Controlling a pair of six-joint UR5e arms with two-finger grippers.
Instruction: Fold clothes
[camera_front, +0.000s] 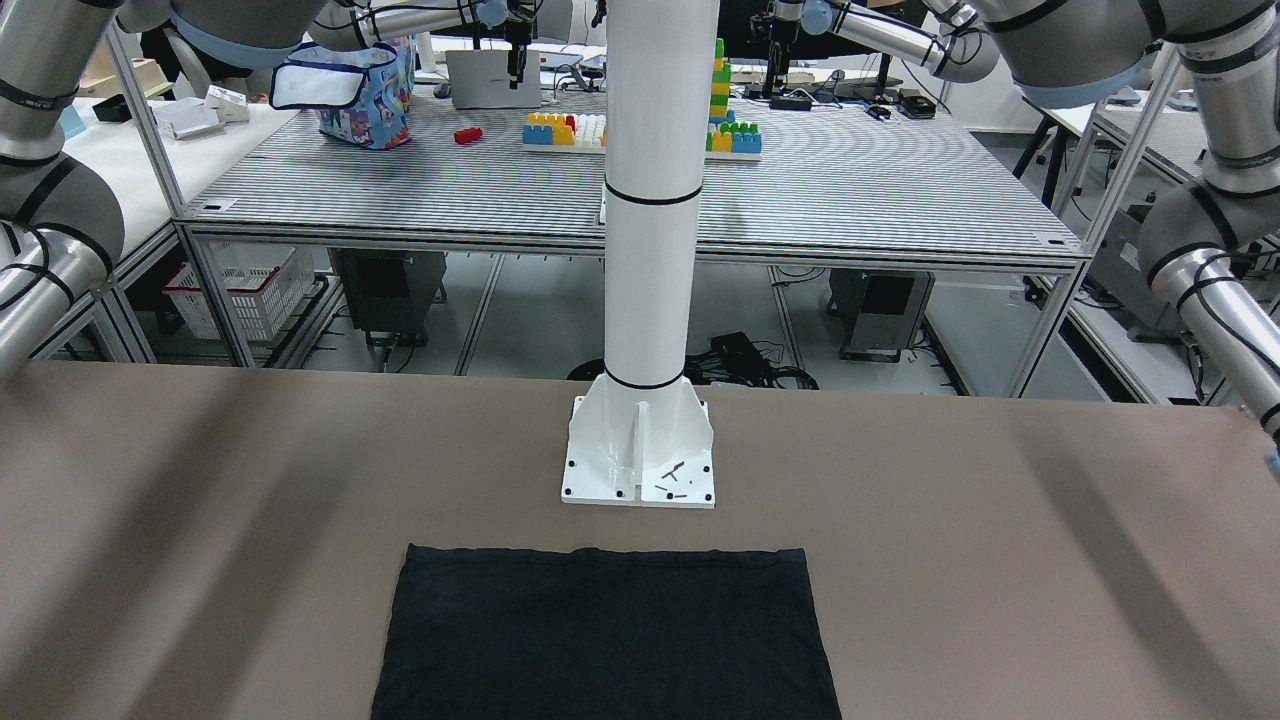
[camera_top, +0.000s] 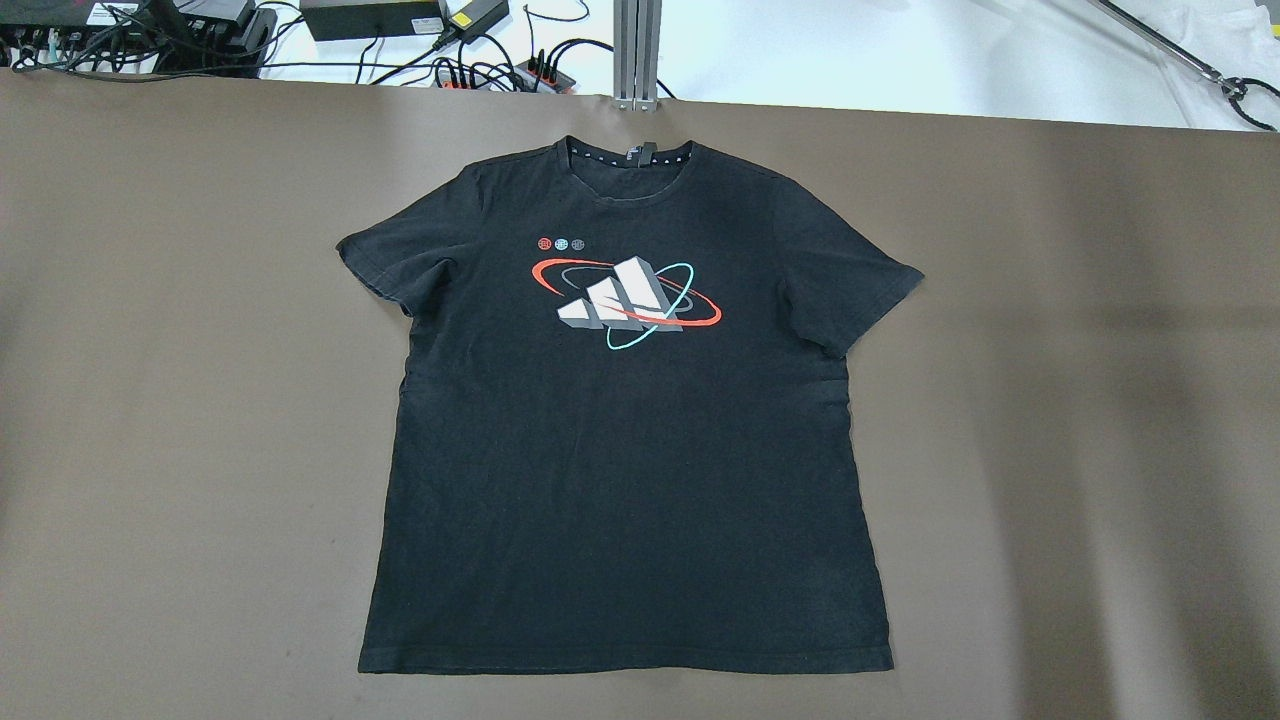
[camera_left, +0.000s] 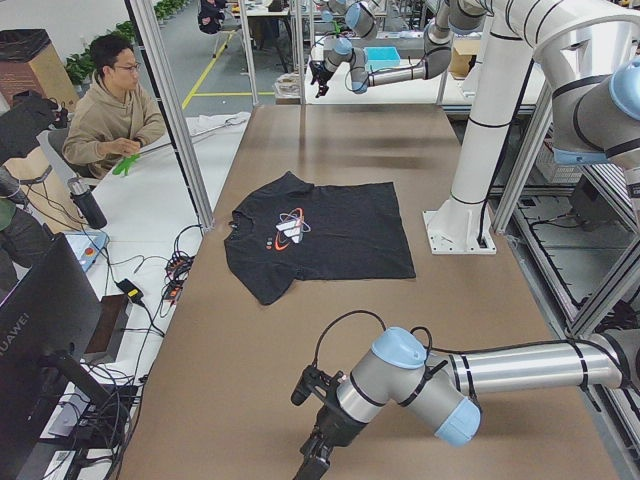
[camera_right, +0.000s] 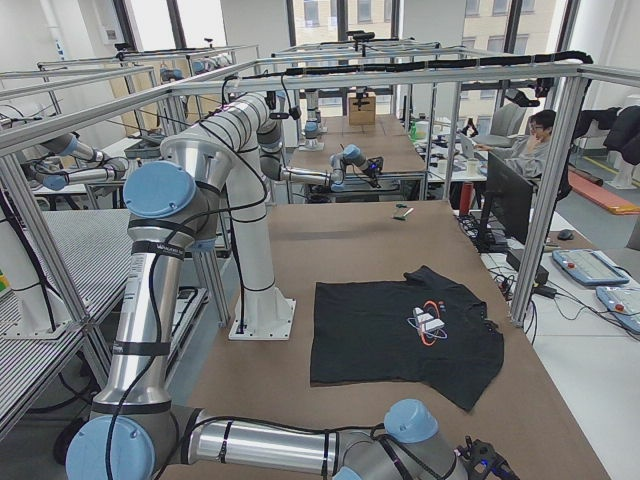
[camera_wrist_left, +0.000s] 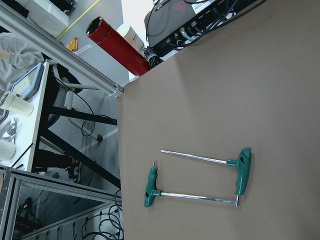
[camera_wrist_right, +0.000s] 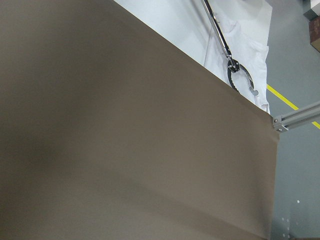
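The clothes are one black T-shirt (camera_top: 620, 470) with a white, red and teal print on its chest. It lies spread flat, face up, in the middle of the brown table (camera_top: 150, 400), collar toward the far edge and both short sleeves out. Its plain hem end (camera_front: 605, 640) lies just in front of the white post. My left gripper (camera_left: 312, 462) hangs well above the table's left end, far from the shirt. My right gripper (camera_right: 485, 462) is over the opposite end, also well clear. Both show only in the side views, so I cannot tell whether they are open or shut.
The white post's base plate (camera_front: 638, 470) is bolted to the table beside the shirt's hem. Two green-handled T hex keys (camera_wrist_left: 200, 175) lie on the table near its left end. A seated person (camera_left: 110, 100) is at a desk beyond the table's far edge.
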